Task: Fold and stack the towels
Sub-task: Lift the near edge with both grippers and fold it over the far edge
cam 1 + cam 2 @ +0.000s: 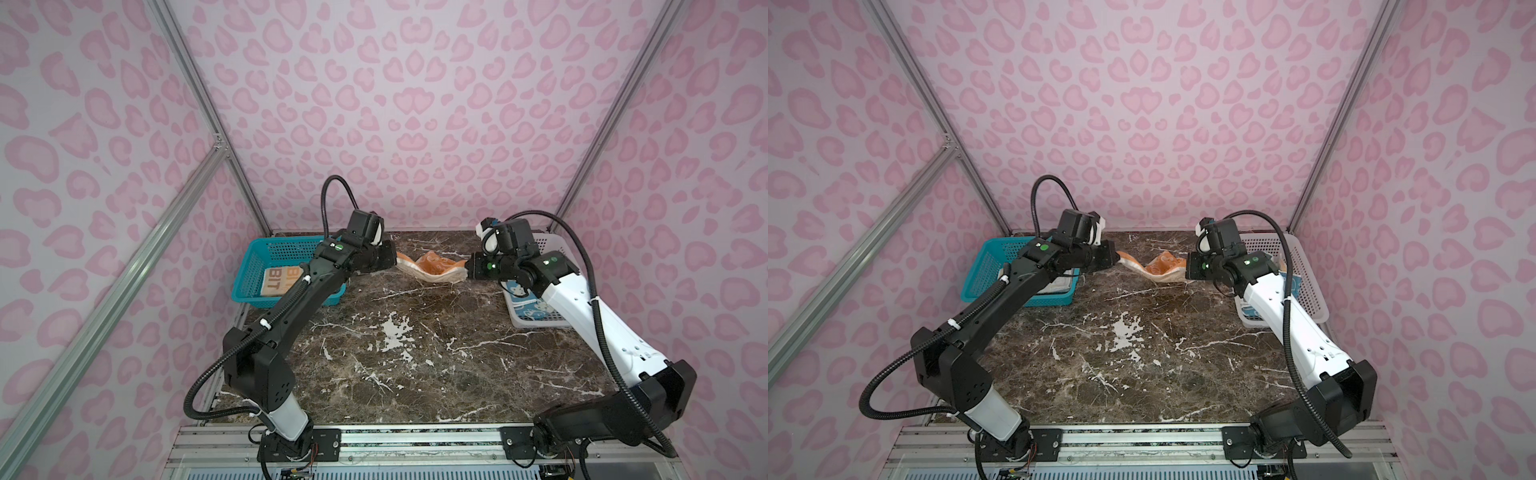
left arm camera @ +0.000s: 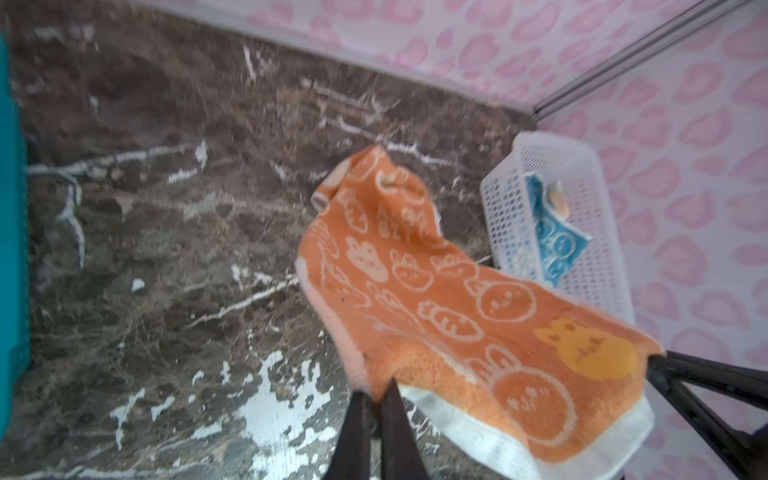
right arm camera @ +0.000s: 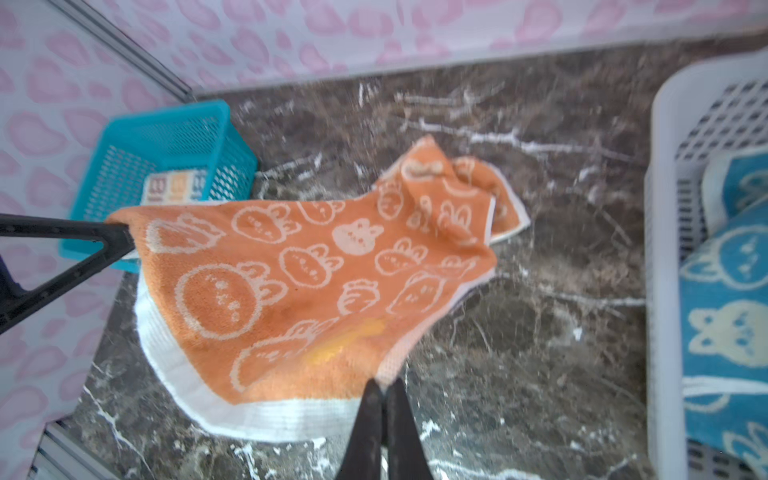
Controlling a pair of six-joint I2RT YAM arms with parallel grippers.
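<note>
Presently, item one: orange towel (image 1: pixel 432 266) with white rabbit drawings and a white hem, held up over the back middle of the counter (image 1: pixel 415 374) and slung between the two claws. The cloth sags in the middle, and its far edge is bunched and folded over itself; whether that edge touches the counter cannot be told. Item two: left claw (image 1: pixel 395 261), jaws pressed together on one near corner of the orange towel, as the left wrist view confirms (image 2: pixel 377 395). Item three: right claw (image 1: pixel 468 270), jaws likewise pinched tight on the opposite near corner, seen close in the right wrist view (image 3: pixel 385 384). Item four: cream towel (image 1: pixel 282 282) with blue and orange letters, lying flat inside the teal basket (image 1: pixel 257 253) at the back left of the counter, partly hidden by the left arm. Item five: blue towel (image 1: pixel 528 303) with white rabbit drawings, lying inside the white basket (image 1: pixel 548 243) at the back right, partly hidden under the right arm. Both baskets stand well apart, with the orange towel between them.
</note>
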